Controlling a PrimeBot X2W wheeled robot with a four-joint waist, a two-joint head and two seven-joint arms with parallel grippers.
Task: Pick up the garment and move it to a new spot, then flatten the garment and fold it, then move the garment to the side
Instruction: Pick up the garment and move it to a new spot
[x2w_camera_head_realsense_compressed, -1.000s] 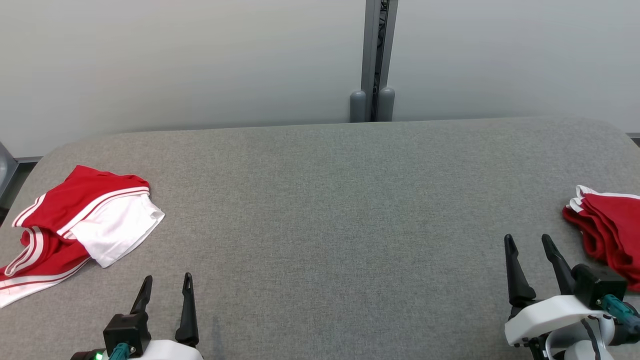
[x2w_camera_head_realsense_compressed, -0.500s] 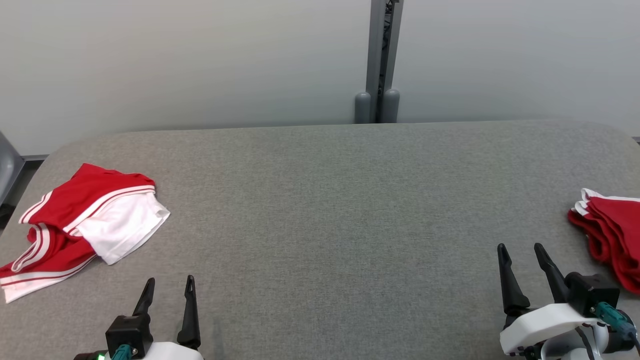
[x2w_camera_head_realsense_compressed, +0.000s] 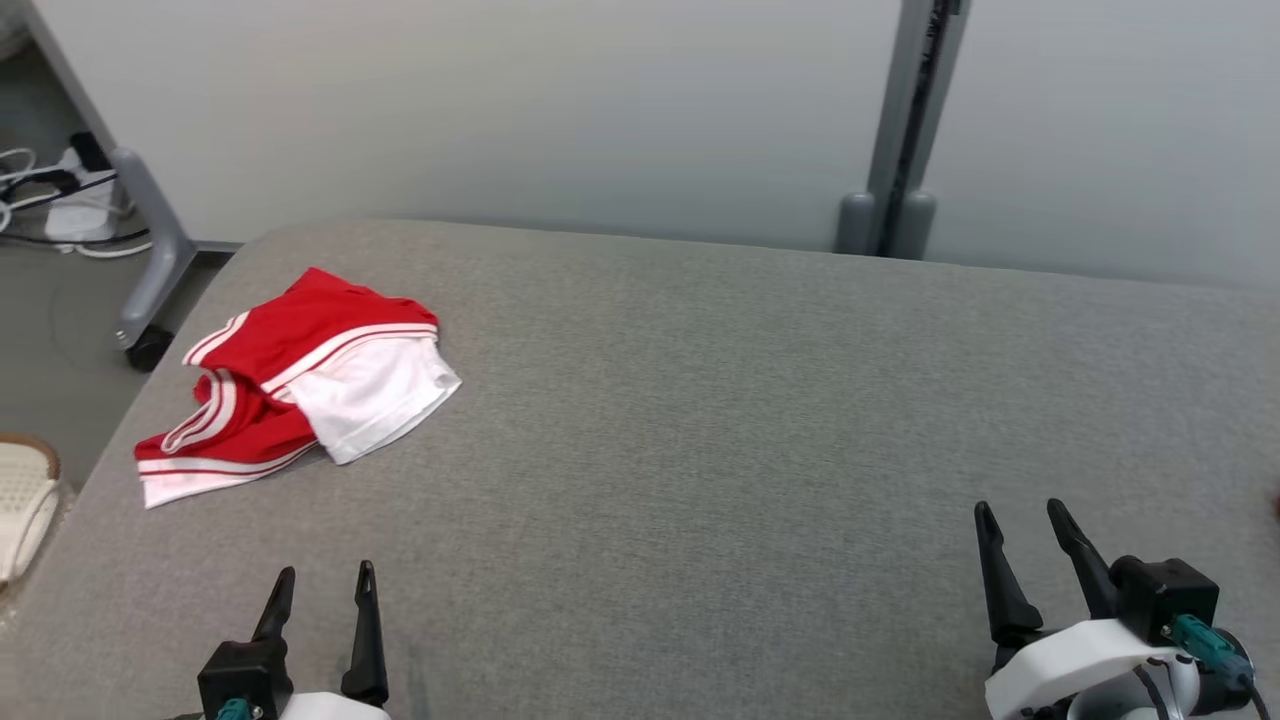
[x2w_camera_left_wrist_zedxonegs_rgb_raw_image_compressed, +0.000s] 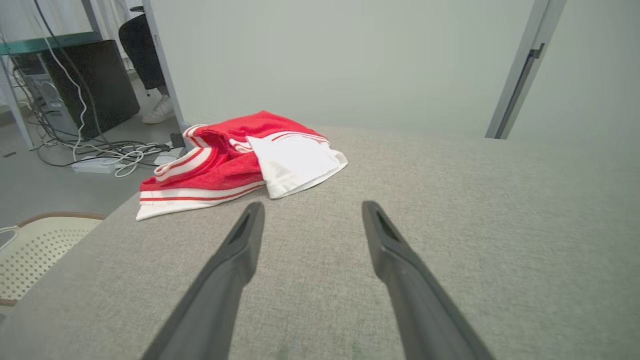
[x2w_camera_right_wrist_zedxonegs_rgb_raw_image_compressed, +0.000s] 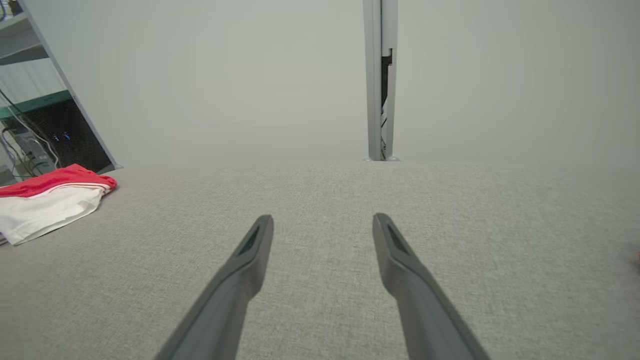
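Note:
A crumpled red and white garment lies at the left end of the grey padded table. The left wrist view has this garment ahead and left of the fingers, and the right wrist view catches the garment at its far left edge. At the lower left my left gripper is open with nothing between its fingers, well short of the cloth; those same open jaws hover over bare table. At the lower right my right gripper is open too and holds nothing, far from the cloth; its tips are spread above the fabric top.
Past the table's left edge are a floor with a wheeled grey frame leg, cables and a cream perforated basket. A pale partition wall with a grey post backs the table. A person's leg and shoe stand far left.
The head camera has turned left: the whole picture shifted right, bringing the floor at the left into view and taking the red pile at the right edge out of it. Both grippers stay open.

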